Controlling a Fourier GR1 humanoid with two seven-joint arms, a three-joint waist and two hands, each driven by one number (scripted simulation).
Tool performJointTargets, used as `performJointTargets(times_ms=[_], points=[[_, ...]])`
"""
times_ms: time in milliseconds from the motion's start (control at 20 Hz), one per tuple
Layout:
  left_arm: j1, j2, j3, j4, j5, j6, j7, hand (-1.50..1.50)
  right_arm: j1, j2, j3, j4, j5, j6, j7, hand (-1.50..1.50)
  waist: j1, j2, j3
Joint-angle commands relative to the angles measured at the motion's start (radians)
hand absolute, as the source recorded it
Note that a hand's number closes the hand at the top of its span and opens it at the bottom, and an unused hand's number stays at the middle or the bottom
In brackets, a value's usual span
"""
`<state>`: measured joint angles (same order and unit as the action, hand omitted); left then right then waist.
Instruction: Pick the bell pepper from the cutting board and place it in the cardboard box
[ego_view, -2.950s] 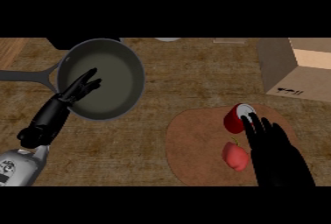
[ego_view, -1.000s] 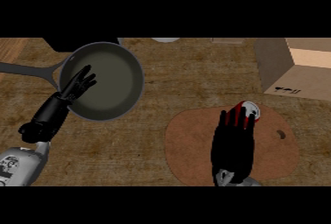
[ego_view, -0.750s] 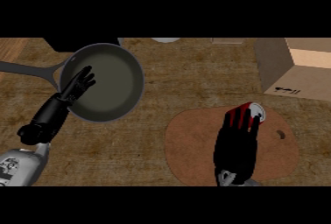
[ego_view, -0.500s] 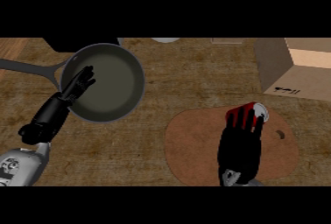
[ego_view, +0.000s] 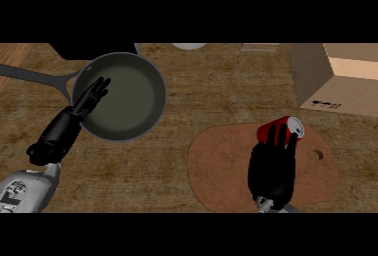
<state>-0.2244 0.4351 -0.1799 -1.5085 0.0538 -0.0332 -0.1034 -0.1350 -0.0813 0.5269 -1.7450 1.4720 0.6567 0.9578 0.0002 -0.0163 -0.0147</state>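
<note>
Right now your right hand (ego_view: 272, 165) lies over the cutting board (ego_view: 221, 170) with fingers curled onto the red can (ego_view: 284, 131) at their tips, the cardboard box (ego_view: 339, 75) standing beyond, up and right.

The left robot hand (ego_view: 94, 94) is black, with slim segmented fingers, and it joins a black wrist section of rounded, bulging segments. Below that wrist the forearm turns into a pale grey, glossy shell with small dark markings. The right robot hand (ego_view: 273, 150) is likewise black, a sliver of grey casing showing at its base.
</note>
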Motion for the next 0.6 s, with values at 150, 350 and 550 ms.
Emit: performJointTargets(times_ms=[150,350,550], points=[[-0.021,-0.01,-0.004,-0.013,0.01,-0.017,0.001,0.0,-0.011,-0.118,0.135,-0.079,-0.247,-0.055,-0.497,1.5,0.049,0.026,0.023],[-0.017,-0.014,-0.021,-0.004,0.004,-0.027,-0.007,0.0,-0.026,-0.171,0.237,-0.202,-0.388,-0.082,-0.775,1.5,0.063,0.029,0.025],[-0.023,-0.012,0.002,-0.002,0.022,-0.025,0.012,0.0,-0.045,-0.323,0.144,-0.332,-0.514,-0.16,-1.042,1.5,0.021,0.024,0.025]])
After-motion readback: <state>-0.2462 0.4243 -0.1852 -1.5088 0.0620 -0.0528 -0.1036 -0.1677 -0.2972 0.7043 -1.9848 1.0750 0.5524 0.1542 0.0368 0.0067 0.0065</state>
